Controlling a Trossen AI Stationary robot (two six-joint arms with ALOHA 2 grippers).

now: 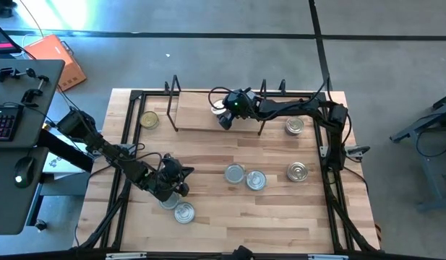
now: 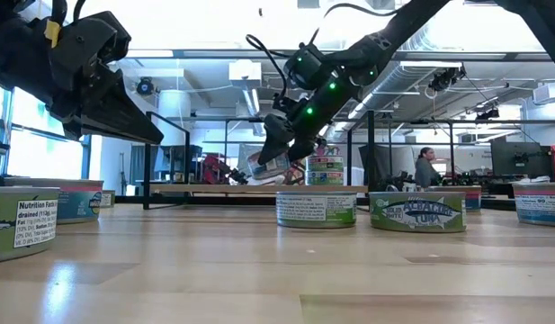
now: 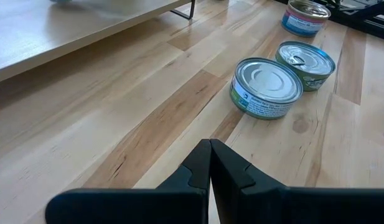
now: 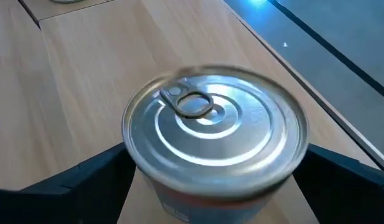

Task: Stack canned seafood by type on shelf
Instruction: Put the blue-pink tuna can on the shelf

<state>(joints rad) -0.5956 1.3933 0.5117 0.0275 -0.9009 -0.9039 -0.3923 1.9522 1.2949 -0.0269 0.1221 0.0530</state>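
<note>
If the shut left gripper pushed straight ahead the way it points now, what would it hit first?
Probably the nearest silver-topped round tin with the green label, ahead of the left gripper and slightly to one side on the wooden table; depth is uncertain, so it could just miss.

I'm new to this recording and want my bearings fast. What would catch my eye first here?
The right end effector stands open around a silver-topped tin over the shelf at the table's far side. The left end effector is shut and empty, hovering near the front left of the table. Two tins sit side by side at mid-table.
</note>
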